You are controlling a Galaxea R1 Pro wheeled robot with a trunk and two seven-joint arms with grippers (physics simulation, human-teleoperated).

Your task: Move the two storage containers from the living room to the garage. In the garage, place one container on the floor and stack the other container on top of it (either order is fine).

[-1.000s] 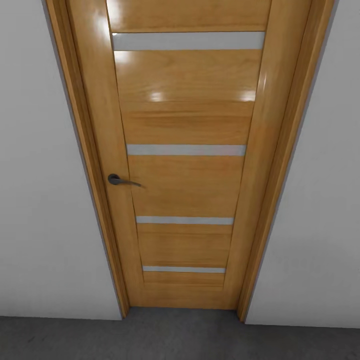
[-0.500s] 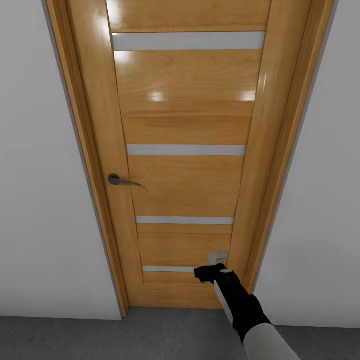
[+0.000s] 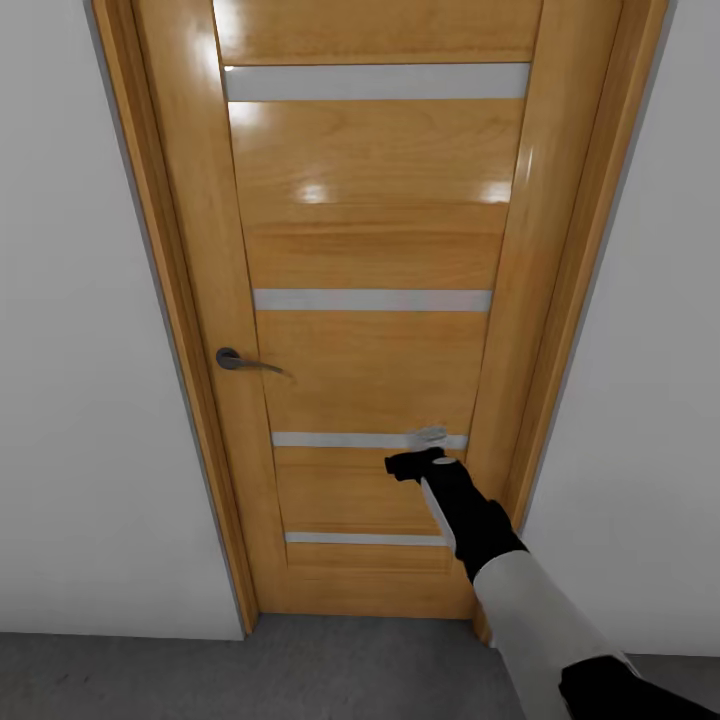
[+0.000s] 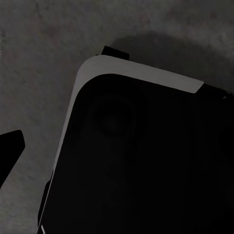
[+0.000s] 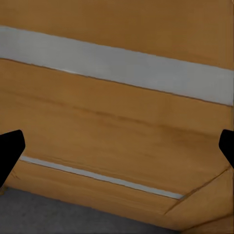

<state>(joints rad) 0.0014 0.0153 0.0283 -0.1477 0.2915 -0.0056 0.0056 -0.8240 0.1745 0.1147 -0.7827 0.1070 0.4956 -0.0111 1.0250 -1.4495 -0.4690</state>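
Note:
The two storage containers are out of view. A closed orange-brown wooden door with grey horizontal strips stands right in front of me. My right arm reaches up to it, and my right gripper hovers at the third grey strip, near the door's right stile. In the right wrist view the right gripper is open, its dark fingertips at both edges with only door panel between them. The left wrist view looks down at dark grey floor, with one left fingertip at the edge and nothing held.
A dark lever handle sits on the door's left side, far from my right gripper. Pale grey walls flank the wooden frame on both sides. Dark grey floor runs along the door's base. My own black and grey body lies under the left wrist.
My right arm came into the head view from below and rose along the door, from the lowest strip to the third one. The door and the view have not moved.

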